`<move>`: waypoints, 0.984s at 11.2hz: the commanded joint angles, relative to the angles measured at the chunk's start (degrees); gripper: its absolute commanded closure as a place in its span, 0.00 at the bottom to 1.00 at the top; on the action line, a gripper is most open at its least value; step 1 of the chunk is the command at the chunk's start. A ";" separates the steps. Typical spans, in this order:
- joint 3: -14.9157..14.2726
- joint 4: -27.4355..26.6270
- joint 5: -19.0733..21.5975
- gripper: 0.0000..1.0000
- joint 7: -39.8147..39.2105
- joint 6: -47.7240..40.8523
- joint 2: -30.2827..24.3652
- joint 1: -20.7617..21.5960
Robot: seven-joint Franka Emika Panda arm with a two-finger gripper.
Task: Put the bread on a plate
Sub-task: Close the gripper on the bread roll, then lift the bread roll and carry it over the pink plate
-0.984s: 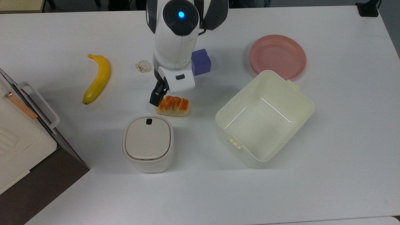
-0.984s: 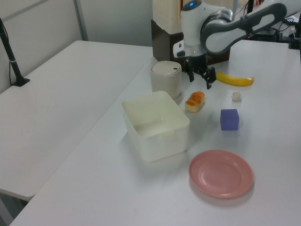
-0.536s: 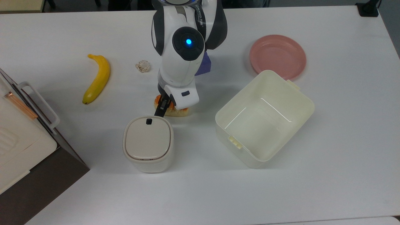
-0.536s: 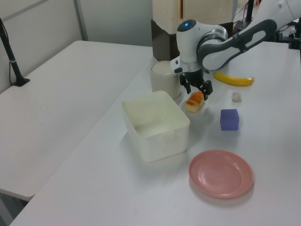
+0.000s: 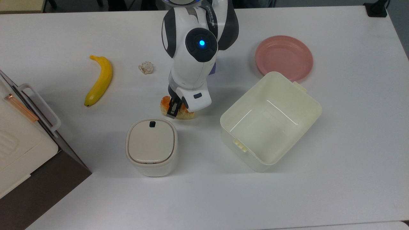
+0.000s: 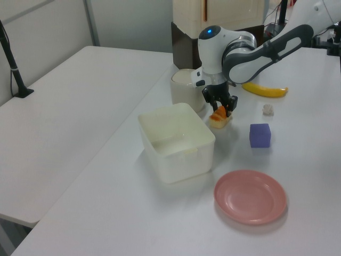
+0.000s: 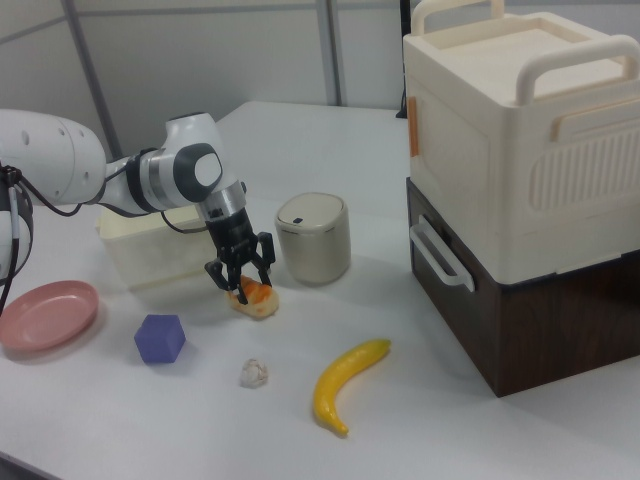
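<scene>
**Bread straddled by gripper on white table**

The bread (image 7: 255, 297) is seen lying on the table (image 5: 335, 179), just beside the lidded cream canister (image 5: 151, 147), between it and the purple cube (image 7: 160, 338). The gripper (image 7: 241, 281) is lowered over the loaf, its fingers (image 6: 230, 104) closed on it from either side. The pink plate (image 5: 283, 57) is set well apart, beyond the cream tub (image 5: 271, 119).

The gripper (image 7: 241, 281) has come down astride the bread (image 7: 254, 297).
</scene>
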 commanded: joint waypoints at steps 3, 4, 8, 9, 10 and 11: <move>5.89 0.10 0.79 0.42 3.37 -8.43 -6.97 -0.14; 8.09 0.10 0.97 0.42 5.13 -10.81 -7.68 0.12; 20.73 0.02 0.97 0.42 13.29 -18.20 -10.67 -0.14; 24.07 -0.07 0.97 0.42 15.84 -19.52 -10.76 0.03; 27.24 -0.33 0.97 0.41 18.30 -20.49 -10.68 0.12; 29.97 -0.42 0.97 0.41 21.72 -20.41 -10.33 0.38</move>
